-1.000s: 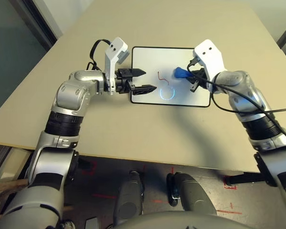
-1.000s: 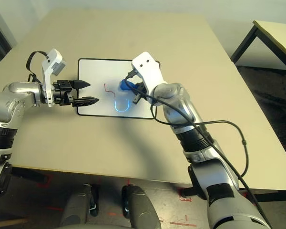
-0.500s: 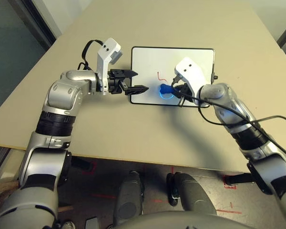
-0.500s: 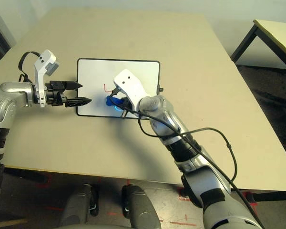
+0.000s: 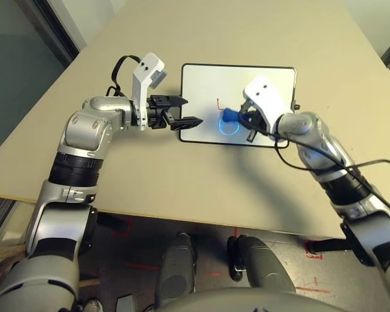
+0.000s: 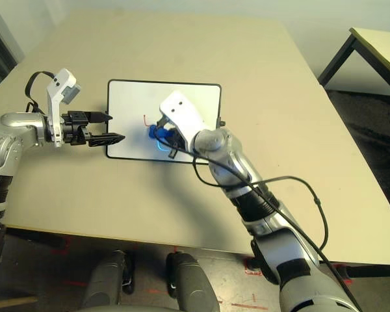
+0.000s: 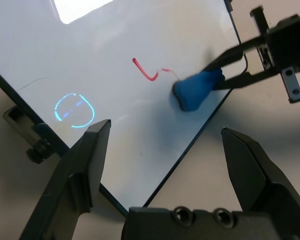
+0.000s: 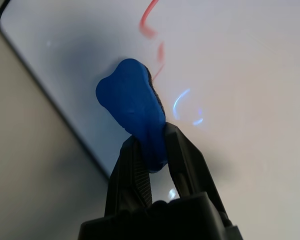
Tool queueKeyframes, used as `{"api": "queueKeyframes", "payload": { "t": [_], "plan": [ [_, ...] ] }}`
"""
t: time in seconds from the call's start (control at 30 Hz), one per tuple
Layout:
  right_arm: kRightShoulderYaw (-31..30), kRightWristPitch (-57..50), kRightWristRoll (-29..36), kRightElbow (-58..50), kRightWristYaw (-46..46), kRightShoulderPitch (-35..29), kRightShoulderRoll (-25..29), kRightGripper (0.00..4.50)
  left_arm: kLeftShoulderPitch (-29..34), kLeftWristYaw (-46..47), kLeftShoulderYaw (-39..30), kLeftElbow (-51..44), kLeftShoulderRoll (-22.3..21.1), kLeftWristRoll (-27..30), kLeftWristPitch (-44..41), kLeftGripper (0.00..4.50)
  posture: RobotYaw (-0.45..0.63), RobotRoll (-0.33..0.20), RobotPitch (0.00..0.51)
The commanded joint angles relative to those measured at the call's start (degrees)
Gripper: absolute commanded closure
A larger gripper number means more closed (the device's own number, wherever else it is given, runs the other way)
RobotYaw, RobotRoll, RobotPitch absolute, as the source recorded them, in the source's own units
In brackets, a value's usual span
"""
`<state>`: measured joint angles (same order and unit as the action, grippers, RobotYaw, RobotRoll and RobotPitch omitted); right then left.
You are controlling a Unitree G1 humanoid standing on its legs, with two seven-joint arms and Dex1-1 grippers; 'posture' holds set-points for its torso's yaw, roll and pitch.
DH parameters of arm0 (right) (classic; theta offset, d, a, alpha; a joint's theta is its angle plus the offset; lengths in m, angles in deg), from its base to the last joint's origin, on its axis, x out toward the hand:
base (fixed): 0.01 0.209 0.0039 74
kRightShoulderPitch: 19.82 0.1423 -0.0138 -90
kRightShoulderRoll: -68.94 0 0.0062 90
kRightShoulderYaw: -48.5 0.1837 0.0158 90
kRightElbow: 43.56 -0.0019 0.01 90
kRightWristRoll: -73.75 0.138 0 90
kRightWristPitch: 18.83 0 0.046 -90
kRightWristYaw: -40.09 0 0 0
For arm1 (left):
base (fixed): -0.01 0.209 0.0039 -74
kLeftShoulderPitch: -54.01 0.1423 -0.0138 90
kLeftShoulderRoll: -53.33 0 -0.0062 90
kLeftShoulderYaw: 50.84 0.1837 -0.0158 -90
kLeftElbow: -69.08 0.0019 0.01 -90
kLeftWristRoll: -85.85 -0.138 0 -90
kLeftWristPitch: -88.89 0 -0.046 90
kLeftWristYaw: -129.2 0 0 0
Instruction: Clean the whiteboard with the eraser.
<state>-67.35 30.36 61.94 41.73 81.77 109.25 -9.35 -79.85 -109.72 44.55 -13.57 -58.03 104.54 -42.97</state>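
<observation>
Right hand (image 8: 151,150) is seen clamped on the eraser (image 8: 132,110), its two black fingers (image 8: 182,155) pinching the near end of the block. The eraser is a small bright blue piece, rounded and a little lobed at its free end, with a dark strip along one face. Its free end is pressed to the whiteboard (image 5: 260,81), touching the tail of the red scribble (image 7: 149,72).

In the left eye view the eraser (image 5: 228,116) is found just right of centre in the upper half of the frame, on the lower middle part of the board, immediately left of the right hand.

The whiteboard is noted as a white rectangle with a thin black frame, rounded corners and a small black knob (image 5: 297,106) on its right side. A short red hooked stroke is marked near the board's middle; a pale blue ring of reflected light (image 7: 74,110) lies beside it.

Left hand (image 5: 188,110) is held spread wide, grasping nothing, at the board's left edge, fingertips over the frame; contact cannot be told. The board lies flat on the beige surface (image 5: 182,175).
</observation>
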Motion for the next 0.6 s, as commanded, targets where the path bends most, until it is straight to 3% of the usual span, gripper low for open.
{"api": "queueKeyframes", "payload": {
  "t": [0.03,0.3,0.6],
  "plan": [
    [-0.12,-0.86,-1.37,3.4,-0.41,0.57,0.52,3.92,0.4,-0.33,0.41,-0.25,0.23,0.29,-0.11,0.0,-0.02,0.0,0.144],
    [3.09,1.55,-1.33,10.31,-3.88,7.11,-0.6,3.92,0.56,-0.44,0.65,-0.24,0.53,0.35,-0.07,0.0,-0.03,0.0,0.149],
    [-2.46,-3.03,-1.64,-0.34,0.44,-1.67,0.65,3.93,1.17,-0.21,0.76,-1.06,0.46,0.96,-0.58,0.0,-0.02,0.0,0.157]
  ]
}}
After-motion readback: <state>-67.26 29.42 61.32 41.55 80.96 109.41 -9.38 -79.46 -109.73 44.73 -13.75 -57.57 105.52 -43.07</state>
